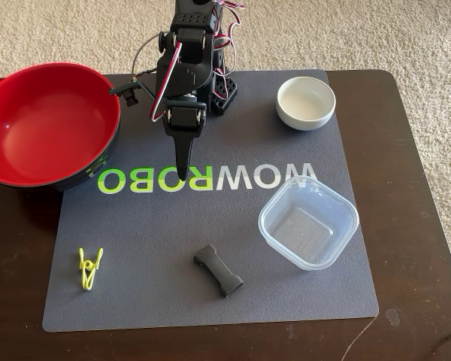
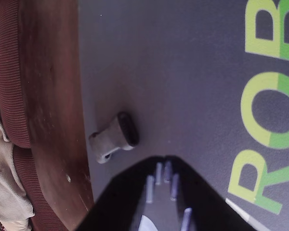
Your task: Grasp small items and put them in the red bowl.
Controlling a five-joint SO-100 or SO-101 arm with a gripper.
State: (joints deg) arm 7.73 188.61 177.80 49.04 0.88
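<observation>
The hand point(image 1: 183, 174) hangs point-down over the grey mat's point(image 1: 135, 301) lettering, fingers together and holding nothing. It is well apart from every item, likely a start pose. The black buckle point(image 1: 218, 271), yellow-green clip point(image 1: 89, 268), clear container point(image 1: 308, 226) and white bowl point(image 1: 306, 102) lie spread across the mat on the worktop point(image 1: 421, 226), each clear for grasping. The red bowl point(image 1: 49, 124) sits empty at the fixed view's left.

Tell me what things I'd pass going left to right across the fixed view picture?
Red bowl → yellow-green clip → gripper → black buckle → clear container. The white bowl overlaps the container's span, so I left it out.
</observation>
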